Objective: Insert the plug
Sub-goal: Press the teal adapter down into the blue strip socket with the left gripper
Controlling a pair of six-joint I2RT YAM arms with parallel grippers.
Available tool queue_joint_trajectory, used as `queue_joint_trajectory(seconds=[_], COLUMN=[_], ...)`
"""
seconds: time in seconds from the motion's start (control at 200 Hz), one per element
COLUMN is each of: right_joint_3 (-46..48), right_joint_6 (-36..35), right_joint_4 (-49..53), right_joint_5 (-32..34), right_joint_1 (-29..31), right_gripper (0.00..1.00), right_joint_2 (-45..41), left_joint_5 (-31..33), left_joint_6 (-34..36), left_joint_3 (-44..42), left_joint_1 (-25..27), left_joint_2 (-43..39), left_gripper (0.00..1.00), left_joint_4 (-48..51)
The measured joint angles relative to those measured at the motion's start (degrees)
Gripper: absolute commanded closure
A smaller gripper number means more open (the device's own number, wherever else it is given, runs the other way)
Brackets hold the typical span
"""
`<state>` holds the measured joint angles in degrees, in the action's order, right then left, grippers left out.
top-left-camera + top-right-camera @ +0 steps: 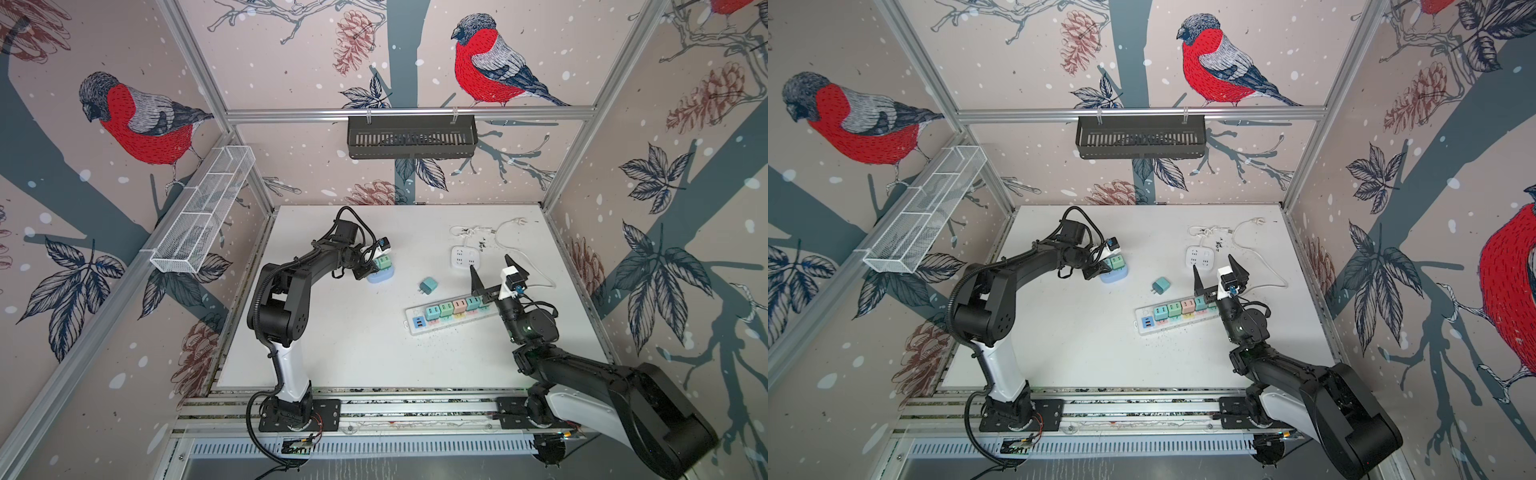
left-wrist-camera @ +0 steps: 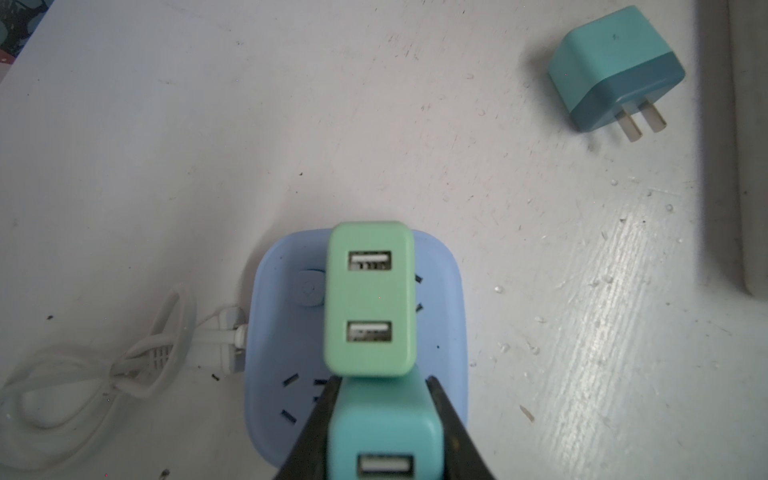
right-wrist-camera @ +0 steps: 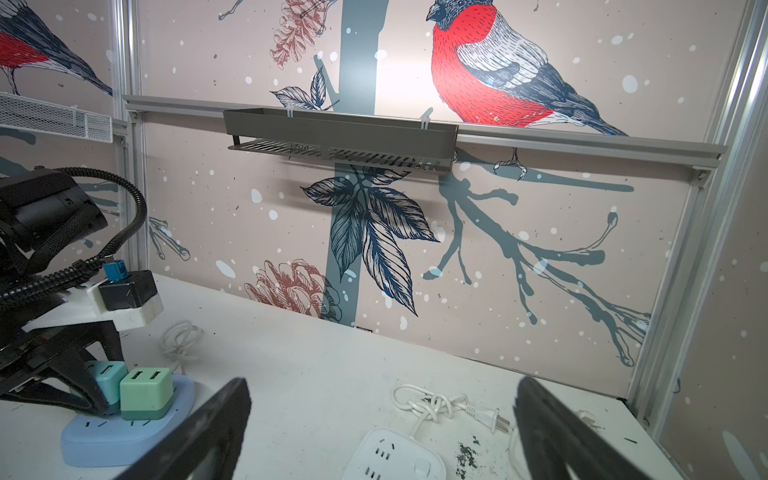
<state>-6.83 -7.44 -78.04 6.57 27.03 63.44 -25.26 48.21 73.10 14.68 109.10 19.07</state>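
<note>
So the left gripper is clamped tight on the teal plug. It's holding it upright on the blue socket block, right beside the green plug, I guess so the prongs go straight down. The left wrist view only shows its top. The right wrist view gives the side, but I can't really tell if it's seated. The right gripper is wide open and empty above the power strip.
</note>
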Motion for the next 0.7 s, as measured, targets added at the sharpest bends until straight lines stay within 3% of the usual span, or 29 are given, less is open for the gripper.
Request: queue_joint_trajectory(seconds=[0.7], right_joint_3=[0.1], right_joint_6=[0.2], right_joint_4=[0.0], right_joint_5=[-0.2], right_joint_1=[-0.2], right_gripper=[0.00], right_joint_2=[0.0], left_joint_5=[-1.6], left_joint_6=[0.0], left_joint_3=[5.2], left_joint_1=[-0.3], left_joint_2=[4.7], left_gripper=[1.00], left_joint_4=[6.3])
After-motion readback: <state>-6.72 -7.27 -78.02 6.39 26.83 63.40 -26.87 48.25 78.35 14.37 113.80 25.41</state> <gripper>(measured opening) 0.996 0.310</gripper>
